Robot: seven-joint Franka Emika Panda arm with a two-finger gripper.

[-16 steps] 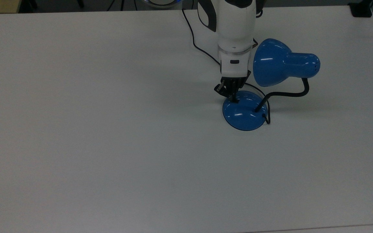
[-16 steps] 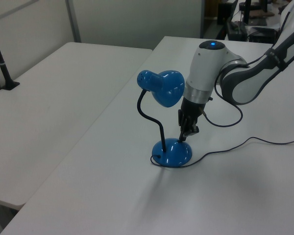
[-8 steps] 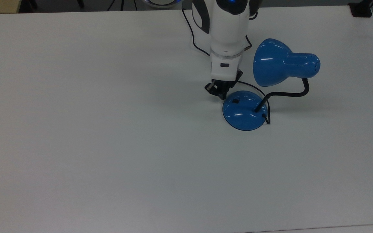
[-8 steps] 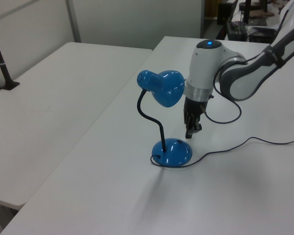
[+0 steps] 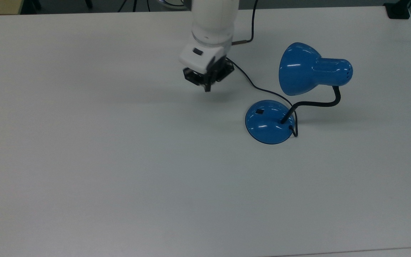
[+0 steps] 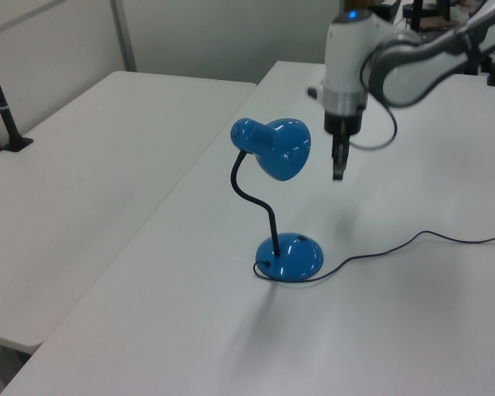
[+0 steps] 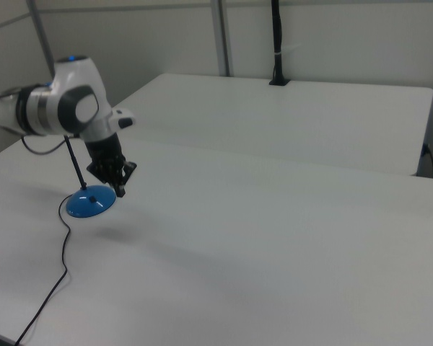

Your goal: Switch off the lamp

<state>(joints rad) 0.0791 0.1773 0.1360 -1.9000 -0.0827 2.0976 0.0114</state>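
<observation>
Top view: gripper (image 5: 207,85) hanging above the white table (image 5: 84,160), fingers close together and holding nothing, well apart from the lamp (image 5: 269,121). Blue lamp standing upright toward the top view's right, small black switch (image 5: 259,111) on its base.

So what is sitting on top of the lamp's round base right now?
On the lamp base sit a small black switch and the foot of the black neck, with the cord leaving at the rim. The gripper hangs apart from it. Which way the switch sits cannot be made out.
</observation>
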